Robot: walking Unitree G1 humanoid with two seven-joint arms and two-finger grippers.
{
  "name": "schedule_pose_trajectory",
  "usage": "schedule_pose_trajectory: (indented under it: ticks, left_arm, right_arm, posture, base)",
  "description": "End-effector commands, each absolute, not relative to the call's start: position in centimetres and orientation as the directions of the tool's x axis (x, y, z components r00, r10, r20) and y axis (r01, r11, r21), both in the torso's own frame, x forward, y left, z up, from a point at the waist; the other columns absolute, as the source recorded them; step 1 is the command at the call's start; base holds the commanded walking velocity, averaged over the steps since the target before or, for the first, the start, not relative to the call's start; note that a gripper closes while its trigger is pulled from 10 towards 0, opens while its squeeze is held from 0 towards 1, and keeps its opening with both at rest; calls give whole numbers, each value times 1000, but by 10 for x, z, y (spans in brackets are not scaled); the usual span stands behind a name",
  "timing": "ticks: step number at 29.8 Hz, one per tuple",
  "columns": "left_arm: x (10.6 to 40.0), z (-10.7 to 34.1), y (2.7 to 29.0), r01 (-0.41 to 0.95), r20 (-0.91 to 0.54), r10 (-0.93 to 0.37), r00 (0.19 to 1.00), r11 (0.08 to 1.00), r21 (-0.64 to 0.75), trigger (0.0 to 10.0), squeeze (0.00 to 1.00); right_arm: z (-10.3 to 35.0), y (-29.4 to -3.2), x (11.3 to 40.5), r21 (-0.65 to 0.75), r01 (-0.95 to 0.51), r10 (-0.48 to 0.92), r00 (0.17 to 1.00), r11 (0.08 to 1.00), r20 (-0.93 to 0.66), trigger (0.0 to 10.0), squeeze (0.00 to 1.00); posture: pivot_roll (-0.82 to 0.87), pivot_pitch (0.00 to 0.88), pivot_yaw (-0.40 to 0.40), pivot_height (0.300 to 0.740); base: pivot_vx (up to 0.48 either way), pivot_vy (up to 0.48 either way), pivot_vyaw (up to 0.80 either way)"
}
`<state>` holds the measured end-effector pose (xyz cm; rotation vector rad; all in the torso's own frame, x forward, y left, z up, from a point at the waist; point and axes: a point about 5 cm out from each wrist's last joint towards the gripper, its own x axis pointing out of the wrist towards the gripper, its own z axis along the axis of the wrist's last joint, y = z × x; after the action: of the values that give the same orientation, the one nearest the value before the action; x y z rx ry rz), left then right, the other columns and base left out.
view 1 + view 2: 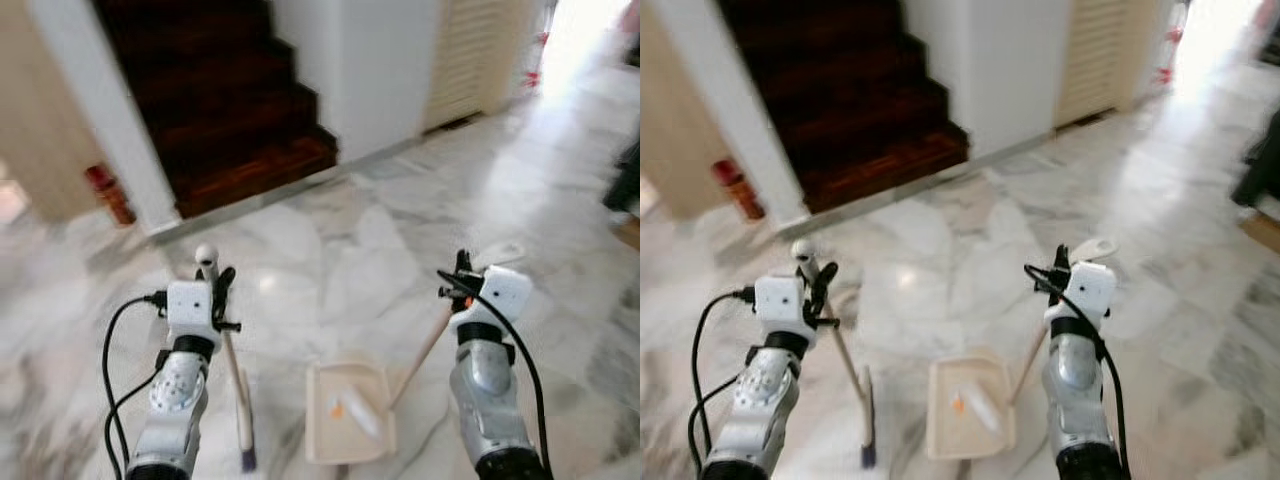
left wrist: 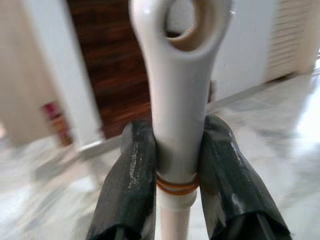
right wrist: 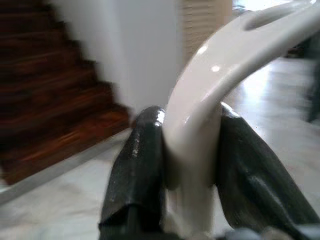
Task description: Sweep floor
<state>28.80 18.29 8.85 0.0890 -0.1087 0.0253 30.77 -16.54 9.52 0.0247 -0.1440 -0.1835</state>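
The left gripper [image 2: 177,175] is clenched on the upper end of the broom handle [image 2: 177,100], its two black fingers [image 2: 131,185] pressing the white shaft from either side just below the loop with the hanging hole, where a thin orange band rings the shaft. From the head camera the broom [image 1: 238,395] runs down from that grip at a slight tilt, and its dark bristle end sits on the marble floor [image 1: 330,260] in front of the robot's left arm. The right gripper [image 3: 192,165] is likewise closed around the curved cream handle of the dustpan [image 3: 220,70], a black finger on each side of it. That handle slants down and toward the robot's middle to the dustpan tray [image 1: 348,412], which rests flat on the floor between the two arms, just to the right of the broom's bristles but apart from them. Inside the tray lie a small orange scrap [image 1: 337,409] and a pale longish piece [image 1: 362,415] beside it; I cannot tell what either is. Both silver arms are raised forward with black cables looping off the wrists. Beyond them the white and grey floor stretches to a dark wooden staircase [image 1: 225,110] flanked by white walls, with a red object [image 1: 108,190] standing at the foot of the left wall, blurred. Further right a slatted cream door [image 1: 470,55] stands beside a bright opening.
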Motion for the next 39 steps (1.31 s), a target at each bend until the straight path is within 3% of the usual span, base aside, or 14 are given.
schedule_pose_trajectory:
  ticks: [1, 33, 39]
  left_arm:
    - [291, 100, 178, -28, 162, 14, 987, 996, 84, 10000, 0]
    - [289, 102, 179, -28, 163, 11, 987, 994, 101, 10000, 0]
    - [288, 102, 180, -30, 159, 13, 987, 994, 101, 10000, 0]
  right_arm:
    - [105, -168, 310, 56, 187, -195, 964, 981, 183, 10000, 0]
    - [107, -167, 311, 64, 169, -179, 967, 983, 182, 10000, 0]
    - [107, -168, 312, 69, 172, -182, 967, 983, 180, 10000, 0]
  posture:
    - [95, 0, 42, 740]
    - [103, 5, 41, 740]
    - [103, 2, 39, 740]
  base:
    - [0, 0, 800]
    - [0, 0, 799]
    - [0, 0, 74]
